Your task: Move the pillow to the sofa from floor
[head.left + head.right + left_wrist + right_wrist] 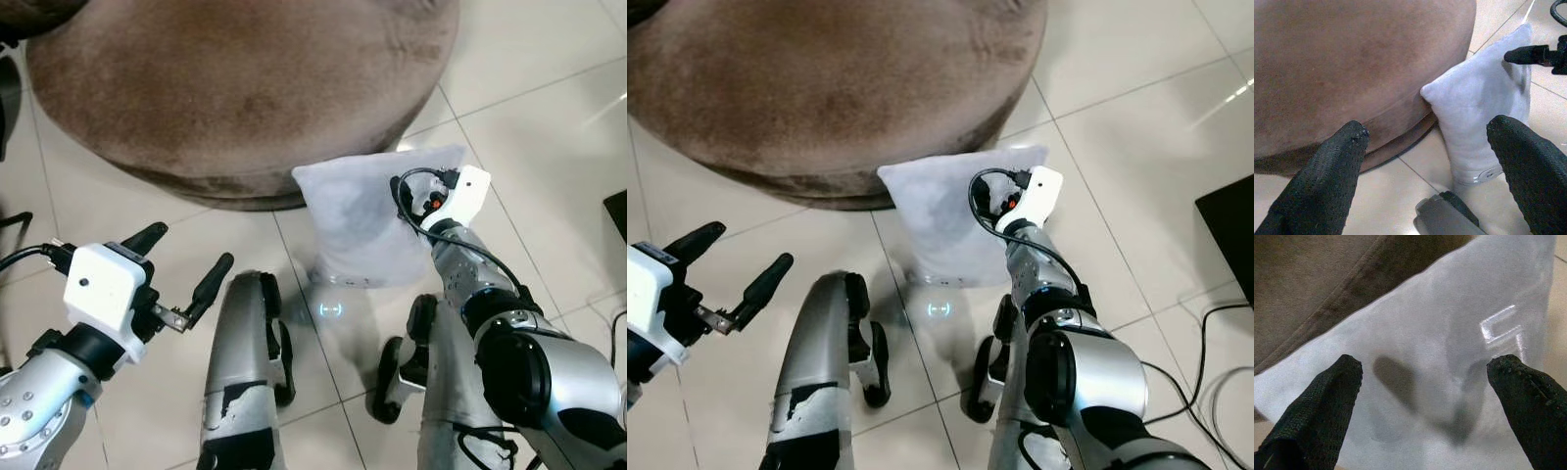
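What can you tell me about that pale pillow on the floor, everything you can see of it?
The pillow is a pale grey-white, soft-looking square cushion. It stands on edge on the tiled floor, leaning against the rim of the round brown sofa. Its upper corners are pointed and its face slightly dented. The right gripper is close in front of it, fingers open and casting shadows on the fabric; contact cannot be told.
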Controlling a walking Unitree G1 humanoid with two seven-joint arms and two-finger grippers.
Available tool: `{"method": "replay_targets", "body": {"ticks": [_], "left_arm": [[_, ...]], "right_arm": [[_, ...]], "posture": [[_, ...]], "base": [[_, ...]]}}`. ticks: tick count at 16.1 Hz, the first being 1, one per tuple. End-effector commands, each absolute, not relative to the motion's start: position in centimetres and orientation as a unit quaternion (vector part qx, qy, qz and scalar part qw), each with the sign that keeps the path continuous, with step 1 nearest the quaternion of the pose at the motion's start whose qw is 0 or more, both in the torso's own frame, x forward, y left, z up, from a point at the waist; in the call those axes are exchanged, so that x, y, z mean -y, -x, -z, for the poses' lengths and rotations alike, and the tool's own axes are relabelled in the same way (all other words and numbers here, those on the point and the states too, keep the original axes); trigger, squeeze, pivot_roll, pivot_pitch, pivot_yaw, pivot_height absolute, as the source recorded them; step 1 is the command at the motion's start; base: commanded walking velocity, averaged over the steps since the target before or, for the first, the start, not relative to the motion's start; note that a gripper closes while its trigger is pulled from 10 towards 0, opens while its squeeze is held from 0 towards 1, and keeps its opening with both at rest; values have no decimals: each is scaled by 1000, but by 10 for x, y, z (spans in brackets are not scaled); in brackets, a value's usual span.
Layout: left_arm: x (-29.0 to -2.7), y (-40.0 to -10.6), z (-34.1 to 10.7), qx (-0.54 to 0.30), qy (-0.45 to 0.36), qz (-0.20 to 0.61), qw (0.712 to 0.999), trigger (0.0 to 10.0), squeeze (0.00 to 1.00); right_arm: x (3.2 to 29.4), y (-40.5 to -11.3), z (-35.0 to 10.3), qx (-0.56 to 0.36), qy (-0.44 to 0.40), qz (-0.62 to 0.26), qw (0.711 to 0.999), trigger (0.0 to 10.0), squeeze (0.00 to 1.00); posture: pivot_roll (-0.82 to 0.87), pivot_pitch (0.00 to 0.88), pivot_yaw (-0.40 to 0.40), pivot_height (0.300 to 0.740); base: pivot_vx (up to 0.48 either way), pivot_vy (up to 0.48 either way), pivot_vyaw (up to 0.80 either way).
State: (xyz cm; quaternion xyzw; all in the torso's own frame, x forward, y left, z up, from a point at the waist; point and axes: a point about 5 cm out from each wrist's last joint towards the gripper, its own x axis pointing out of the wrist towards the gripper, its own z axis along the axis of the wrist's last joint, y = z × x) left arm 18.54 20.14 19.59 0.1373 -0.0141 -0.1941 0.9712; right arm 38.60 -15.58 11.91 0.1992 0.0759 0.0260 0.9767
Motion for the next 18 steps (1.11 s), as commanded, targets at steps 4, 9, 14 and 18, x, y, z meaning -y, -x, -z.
{"method": "replay_targets", "body": {"ticks": [4,9,14,18], "left_arm": [[-205,-175,-201,0,-145,197,970,10000,0],[-192,-167,-203,-9,-117,248,961,10000,0],[-196,-160,-189,-56,-138,275,950,10000,0],[-205,-161,-182,-73,-151,259,951,10000,0]], "right_arm": [[162,-380,-103,-124,-190,55,972,10000,1000],[140,-371,-82,-182,-242,31,953,10000,0],[140,-368,-79,-172,-294,36,940,10000,0],[139,-370,-82,-167,-283,21,944,10000,0]], "posture": [[487,524,77,563],[499,520,93,563],[492,520,106,563],[489,514,110,563]], "base": [[0,0,0],[0,0,0],[0,0,0],[0,0,0]]}}
